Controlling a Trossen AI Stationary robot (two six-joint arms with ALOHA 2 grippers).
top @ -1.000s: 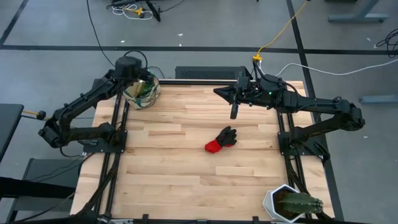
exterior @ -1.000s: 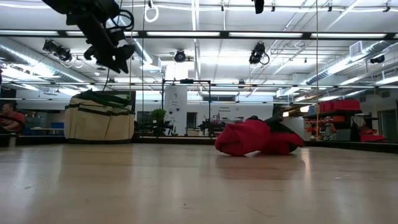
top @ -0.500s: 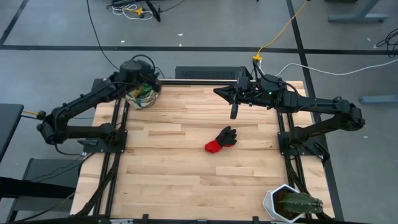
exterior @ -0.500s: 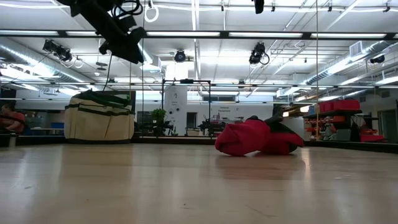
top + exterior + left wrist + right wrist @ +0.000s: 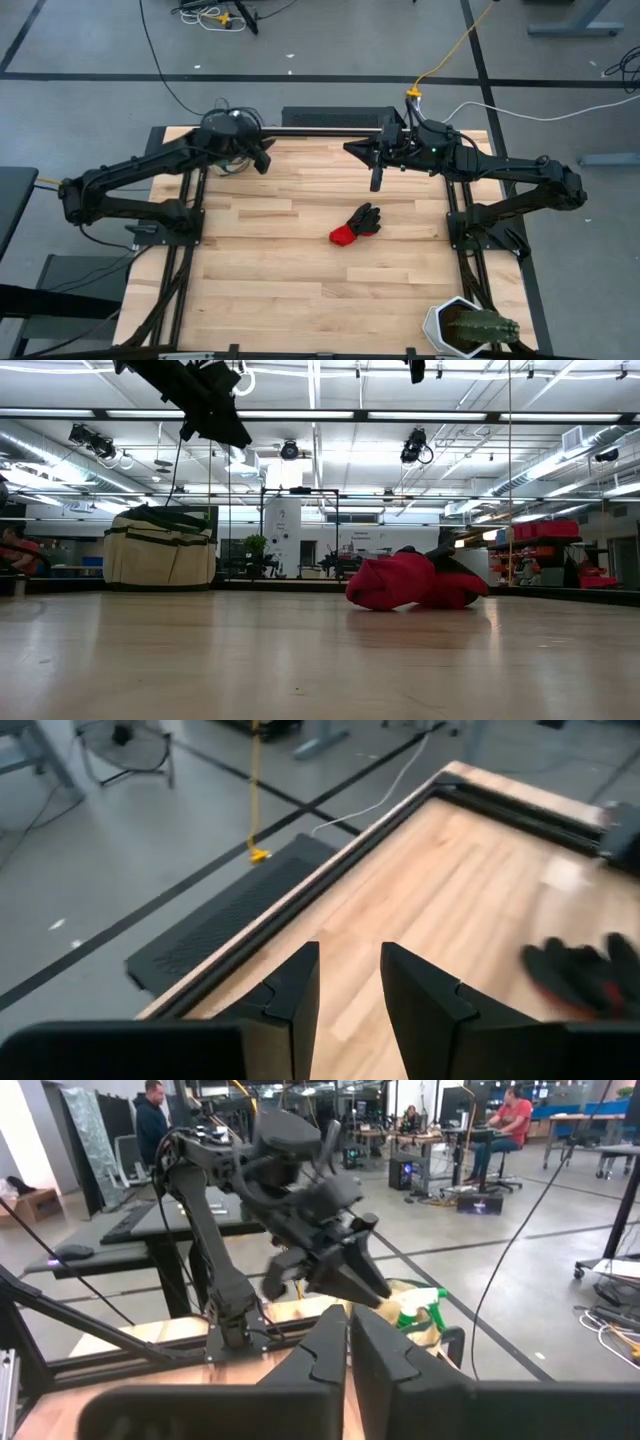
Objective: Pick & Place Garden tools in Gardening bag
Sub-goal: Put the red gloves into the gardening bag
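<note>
The beige gardening bag [image 5: 160, 545] with green trim stands on its base at the table's far left corner, mostly under my left arm in the high view. A green spray bottle [image 5: 418, 1302] sticks out of its top. The red-and-black glove [image 5: 355, 225] lies flat near the table's middle, also seen in the low view [image 5: 415, 580]. My left gripper [image 5: 262, 158] is open and empty, raised just right of the bag. My right gripper [image 5: 377, 180] is shut and empty, raised over the far part of the table, beyond the glove. Shears and trowels are out of view.
A white pot with a green cactus [image 5: 470, 328] stands at the table's near right corner. Bare wood [image 5: 270, 280] lies around the glove. People sit and stand at desks in the room beyond the table.
My left gripper has swung from above the bag toward the table's right and a little nearer, turning toward the glove as it went. The bag, the glove and my right arm have stayed still.
</note>
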